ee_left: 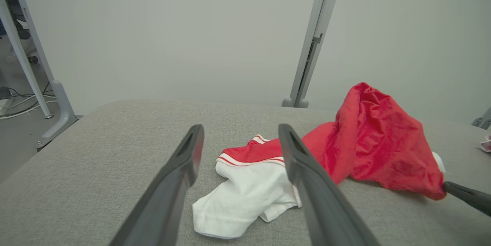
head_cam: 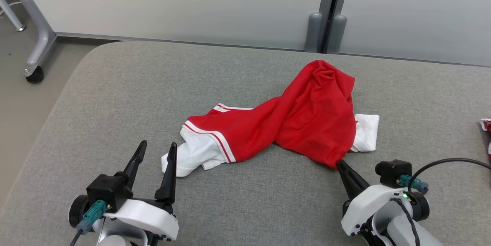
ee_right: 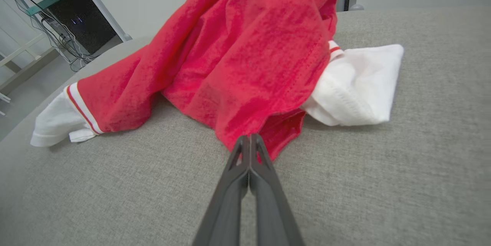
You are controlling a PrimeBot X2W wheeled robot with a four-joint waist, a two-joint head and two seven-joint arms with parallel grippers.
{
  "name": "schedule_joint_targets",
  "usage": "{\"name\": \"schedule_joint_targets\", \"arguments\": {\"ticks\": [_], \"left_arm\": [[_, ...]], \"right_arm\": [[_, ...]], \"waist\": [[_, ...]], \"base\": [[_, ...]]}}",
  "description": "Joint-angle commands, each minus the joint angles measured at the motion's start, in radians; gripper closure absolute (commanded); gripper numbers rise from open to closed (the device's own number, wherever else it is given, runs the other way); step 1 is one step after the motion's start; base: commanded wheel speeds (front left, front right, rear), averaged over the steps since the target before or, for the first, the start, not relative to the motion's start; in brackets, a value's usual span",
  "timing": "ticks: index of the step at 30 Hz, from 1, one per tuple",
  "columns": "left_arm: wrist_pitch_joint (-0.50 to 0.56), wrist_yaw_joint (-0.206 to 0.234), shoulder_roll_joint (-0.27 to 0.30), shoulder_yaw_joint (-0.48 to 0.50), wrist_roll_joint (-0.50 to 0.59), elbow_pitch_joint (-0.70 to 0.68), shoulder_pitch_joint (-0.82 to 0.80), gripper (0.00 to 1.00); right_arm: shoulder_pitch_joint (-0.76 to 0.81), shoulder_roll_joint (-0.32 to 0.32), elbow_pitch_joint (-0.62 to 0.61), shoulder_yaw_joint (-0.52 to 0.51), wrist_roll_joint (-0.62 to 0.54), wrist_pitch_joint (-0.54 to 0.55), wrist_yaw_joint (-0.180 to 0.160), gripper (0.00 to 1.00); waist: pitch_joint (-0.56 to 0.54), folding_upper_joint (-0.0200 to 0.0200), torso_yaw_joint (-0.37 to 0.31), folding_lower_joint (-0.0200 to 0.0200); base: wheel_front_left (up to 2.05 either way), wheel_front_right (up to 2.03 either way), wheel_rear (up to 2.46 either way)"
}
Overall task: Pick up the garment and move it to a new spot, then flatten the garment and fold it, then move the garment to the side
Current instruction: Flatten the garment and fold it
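Gripping the garment (head_cam: 307, 123) at its near hem: right end effector (head_cam: 339, 163); left end effector (head_cam: 159, 143) splayed, empty.

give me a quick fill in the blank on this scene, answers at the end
1. The right tool is ____ on the red edge of the garment.
2. The left tool, holding nothing, is ____.
3. The sleeve nearest the left tool is ____ in colour.
4. The garment lies crumpled on a ____ cushioned surface.
Missing words: shut; open; white; grey
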Motion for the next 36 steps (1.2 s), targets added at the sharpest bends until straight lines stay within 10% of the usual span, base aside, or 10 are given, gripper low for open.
{"name": "schedule_joint_targets", "arguments": {"ticks": [1,9,20,36], "left_arm": [[0.000,0.003,0.006,0.004,-0.003,0.001,0.008,0.00],[0.002,0.007,0.013,0.005,-0.015,0.007,0.026,0.00],[-0.006,0.016,0.022,0.017,-0.029,0.015,0.059,0.00],[-0.003,0.031,0.028,0.018,-0.039,0.002,0.062,0.00]], "right_arm": [[-0.014,-0.009,0.006,0.001,0.006,-0.014,0.000,1.00],[-0.016,-0.057,-0.145,0.071,0.136,0.025,0.000,1.00],[0.109,-0.380,-0.586,0.103,0.539,0.241,0.001,1.00],[0.375,-0.618,-0.603,-0.084,0.811,0.448,0.001,1.00]], "waist": [[-0.004,0.0000,-0.008,0.0000],[-0.035,0.0000,-0.077,0.0000],[-0.063,0.0000,-0.195,0.0000],[-0.031,0.0000,-0.185,0.0000]], "base": [[0.00,0.00,0.00],[0.00,0.00,0.00],[0.00,0.00,0.00],[0.00,0.00,0.00]]}}
